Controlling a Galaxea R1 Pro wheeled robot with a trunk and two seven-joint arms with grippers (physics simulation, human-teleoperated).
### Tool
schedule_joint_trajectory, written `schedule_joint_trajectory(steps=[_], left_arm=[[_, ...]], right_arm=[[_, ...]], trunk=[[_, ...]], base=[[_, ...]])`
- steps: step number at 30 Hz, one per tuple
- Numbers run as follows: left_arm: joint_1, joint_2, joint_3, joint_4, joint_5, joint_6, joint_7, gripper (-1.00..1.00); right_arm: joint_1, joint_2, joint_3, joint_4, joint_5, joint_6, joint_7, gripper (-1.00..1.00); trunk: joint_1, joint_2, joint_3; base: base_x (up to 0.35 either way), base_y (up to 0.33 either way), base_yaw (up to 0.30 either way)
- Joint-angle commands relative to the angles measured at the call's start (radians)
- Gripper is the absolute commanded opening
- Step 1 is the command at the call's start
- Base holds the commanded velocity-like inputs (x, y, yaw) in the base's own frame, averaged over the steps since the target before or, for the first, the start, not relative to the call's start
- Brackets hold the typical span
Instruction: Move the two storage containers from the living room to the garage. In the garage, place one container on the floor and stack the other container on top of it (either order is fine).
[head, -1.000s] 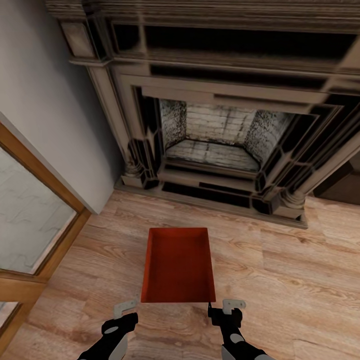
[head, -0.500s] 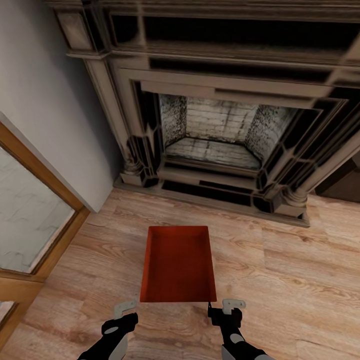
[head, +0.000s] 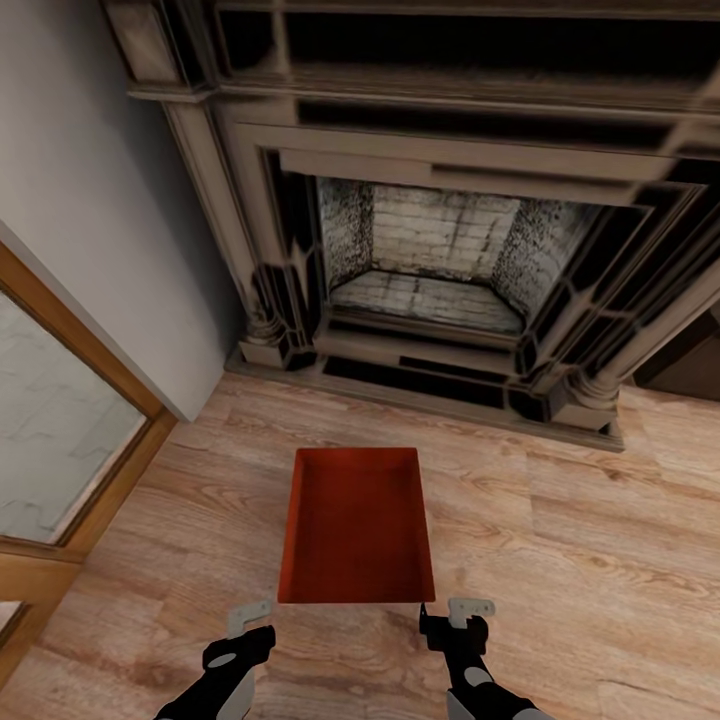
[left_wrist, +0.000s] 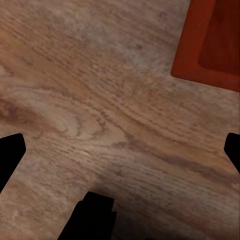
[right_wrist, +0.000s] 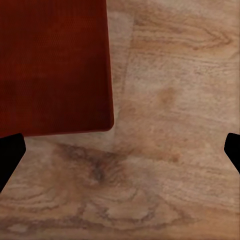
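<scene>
At far left we note a wood-framed frosted glass door panel (head: 60, 440) set in the pale grey wall (head: 90, 220). Our left gripper (head: 247, 620) hangs low over the light wood-plank floor (head: 560, 540), just off the near left corner of the orange-red rectangular storage container (head: 356, 525); in the left wrist view its fingers (left_wrist: 10, 157) stand wide apart with only floor between them, holding nothing. The container sits flat on the planks in the living room, open side up, its long axis running away from us toward the dark ornate fireplace surround (head: 450, 190) and its grey brick firebox (head: 430, 260). We see one container here. Our right gripper (head: 455, 615) sits just off the container's near right corner, likewise spread wide and empty, the box corner (right_wrist: 107, 122) showing beside it in the right wrist view. Risks, as we judge them: both grippers flank the near end rather than the walls, so closing from here would catch air or clip a corner and skid the box. The walls look thin; an uneven two-sided pinch could tilt the box or let it slip on lifting. Driving further forward may push the box toward the hearth.
</scene>
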Motion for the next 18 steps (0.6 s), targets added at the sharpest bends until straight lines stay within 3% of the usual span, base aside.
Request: schedule_joint_trajectory(steps=[1, 18], left_arm=[[0.0, 0.0, 0.002, 0.0, 0.008, -0.004, 0.001, 1.0], [0.0, -0.001, 0.002, 0.0, 0.008, -0.005, 0.0, 1.0]], right_arm=[[0.0, 0.0, 0.001, 0.001, 0.004, -0.002, -0.005, 1.0], [0.0, -0.001, 0.0, 0.001, 0.004, -0.002, -0.005, 1.0]], trunk=[[0.004, -0.007, -0.004], [0.069, -0.126, -0.057]], base=[[0.0, 0.0, 0.0], [0.0, 0.0, 0.0]])
